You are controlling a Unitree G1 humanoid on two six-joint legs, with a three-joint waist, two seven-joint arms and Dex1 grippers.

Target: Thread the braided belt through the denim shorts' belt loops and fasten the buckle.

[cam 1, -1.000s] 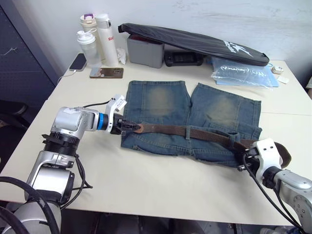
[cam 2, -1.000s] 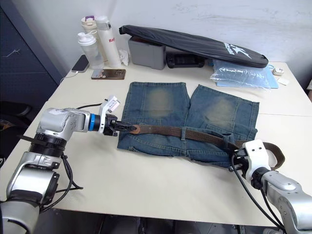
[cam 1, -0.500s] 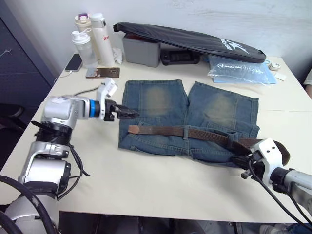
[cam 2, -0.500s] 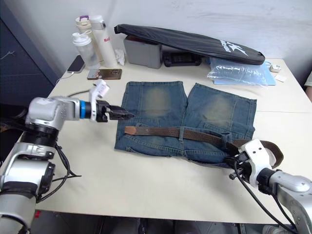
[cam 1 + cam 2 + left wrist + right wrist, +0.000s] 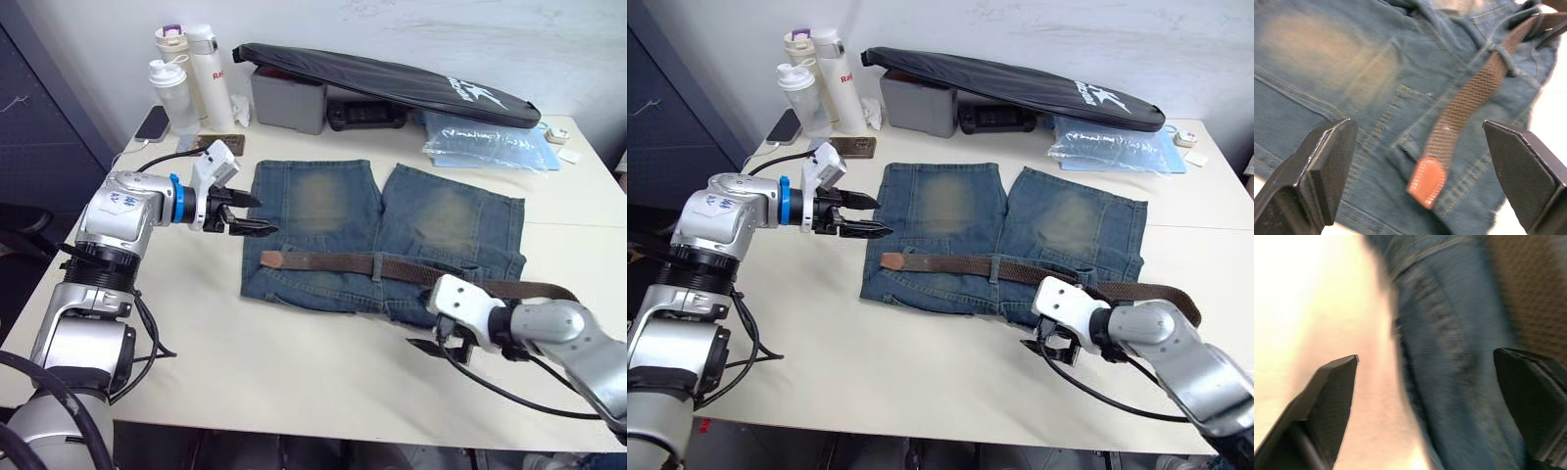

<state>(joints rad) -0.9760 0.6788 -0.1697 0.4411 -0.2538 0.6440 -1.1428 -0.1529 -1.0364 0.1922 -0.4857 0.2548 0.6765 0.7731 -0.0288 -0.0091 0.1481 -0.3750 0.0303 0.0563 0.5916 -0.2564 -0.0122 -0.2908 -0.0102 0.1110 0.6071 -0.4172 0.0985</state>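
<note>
The denim shorts [image 5: 323,206] lie flat on the table, waistband toward me. The braided belt [image 5: 421,271] runs along the waistband under a belt loop [image 5: 375,266]. Its tan tip [image 5: 1426,181] rests free on the denim at the left, and its right end curls behind my right forearm. I cannot make out the buckle. My left gripper [image 5: 253,215] hovers open just left of the shorts, above and left of the tan tip. My right gripper [image 5: 431,343] is open and low over the table at the waistband's front edge, holding nothing.
Along the back of the table stand three bottles [image 5: 186,78], two phones [image 5: 220,145], a grey box [image 5: 289,98] under a long black bag [image 5: 392,83], and a plastic bag [image 5: 490,147]. Bare tabletop [image 5: 294,362] lies between the shorts and the near edge.
My left gripper opened, let go of the belt's tan tip and drew back to the left. My right gripper opened at the belt's right end and swung left along the waistband front.
</note>
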